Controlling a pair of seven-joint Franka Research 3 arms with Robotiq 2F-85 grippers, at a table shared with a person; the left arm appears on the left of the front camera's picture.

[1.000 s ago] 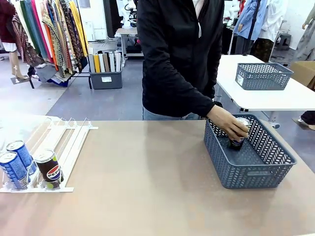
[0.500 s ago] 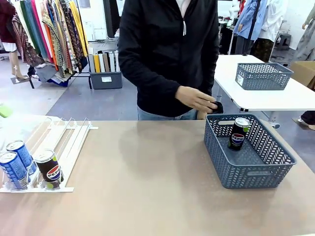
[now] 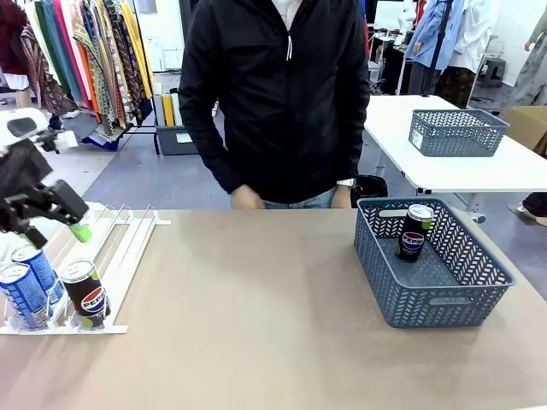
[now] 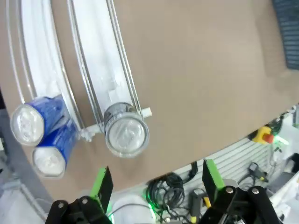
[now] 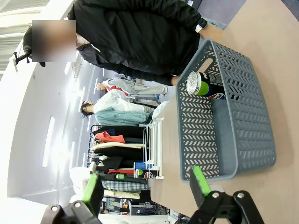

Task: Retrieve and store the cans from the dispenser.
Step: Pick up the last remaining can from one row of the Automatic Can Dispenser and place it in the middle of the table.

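Claw at left (wide, empty) hangs above dispenser, near black can.

Left tool hangs above the dispenser, three cans at its front.

Bright even light, warped wrist-view edges.

Open tabletop between dispenser and basket
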